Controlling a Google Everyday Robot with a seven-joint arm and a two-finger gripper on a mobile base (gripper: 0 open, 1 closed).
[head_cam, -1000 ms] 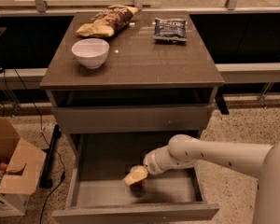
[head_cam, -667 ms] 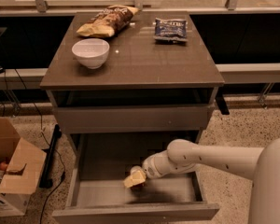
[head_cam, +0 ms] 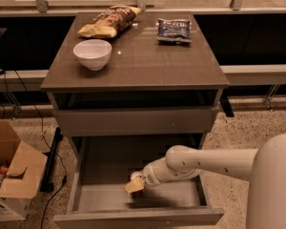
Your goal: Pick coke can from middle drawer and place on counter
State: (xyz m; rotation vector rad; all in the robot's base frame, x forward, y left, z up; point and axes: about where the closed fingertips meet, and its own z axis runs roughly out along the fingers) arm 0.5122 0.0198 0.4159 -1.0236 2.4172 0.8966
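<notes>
Grey counter (head_cam: 148,63) holds bowl (head_cam: 92,54), chip bag (head_cam: 108,22); tool (head_cam: 135,185) inside middle drawer (head_cam: 102,200).

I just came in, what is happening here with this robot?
The robot's arm reaches into the open middle drawer, its gripper low over the drawer floor near the front. The coke can is visible there, but no grasp can be confirmed. The counter holds a white bowl, a chip bag and a blue packet.

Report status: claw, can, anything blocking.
Claw low inside open middle drawer. Coke can discernible there. Counter holds bowl, chip bag, blue packet.
</notes>
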